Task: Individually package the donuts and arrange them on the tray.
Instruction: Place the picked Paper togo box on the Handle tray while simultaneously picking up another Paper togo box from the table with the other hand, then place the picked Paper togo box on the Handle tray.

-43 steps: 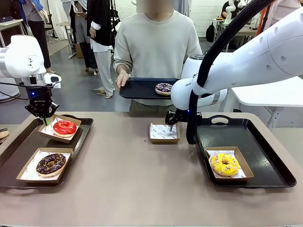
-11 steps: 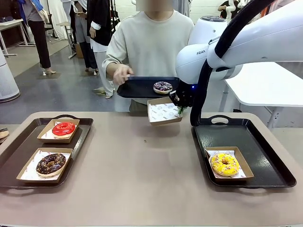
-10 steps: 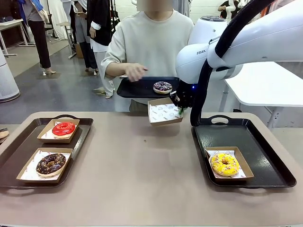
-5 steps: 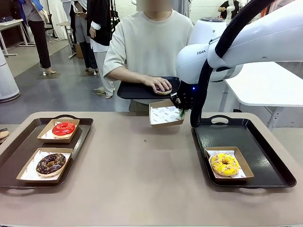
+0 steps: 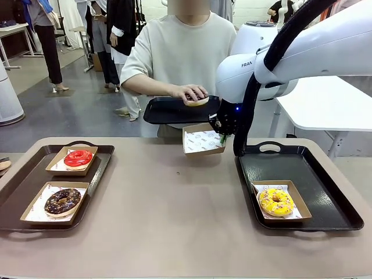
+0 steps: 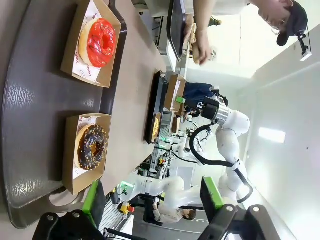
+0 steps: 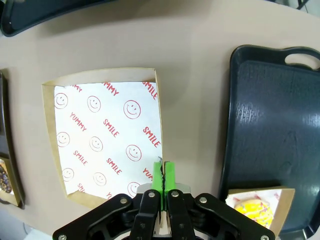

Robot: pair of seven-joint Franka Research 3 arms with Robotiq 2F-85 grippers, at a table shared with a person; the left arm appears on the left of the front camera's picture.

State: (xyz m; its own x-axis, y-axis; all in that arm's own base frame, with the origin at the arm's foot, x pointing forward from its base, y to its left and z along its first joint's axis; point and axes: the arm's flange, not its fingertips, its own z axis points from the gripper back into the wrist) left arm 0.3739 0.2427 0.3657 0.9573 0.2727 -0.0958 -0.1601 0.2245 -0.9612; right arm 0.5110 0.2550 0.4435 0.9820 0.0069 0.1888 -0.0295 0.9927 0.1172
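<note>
Donut (image 5: 197, 101): you see it in the person's hand (image 5: 189, 93), lifted off the held black tray (image 5: 168, 110), just above and behind the box.
Box (image 5: 203, 141): empty, lifted off the bench, tilted, open face up.
Right end effector (image 5: 221, 135): pinched shut on the box's right rim; nearer arm.
Left end effector (image 6: 150, 197): fingers apart, off to the side.
Next: I judge the donut drops down into your box.

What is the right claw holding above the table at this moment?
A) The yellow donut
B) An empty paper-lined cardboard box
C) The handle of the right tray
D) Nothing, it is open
B: the right claw is shut on the edge of the empty cardboard box, lifted off the table just below the person's black tray.
</note>
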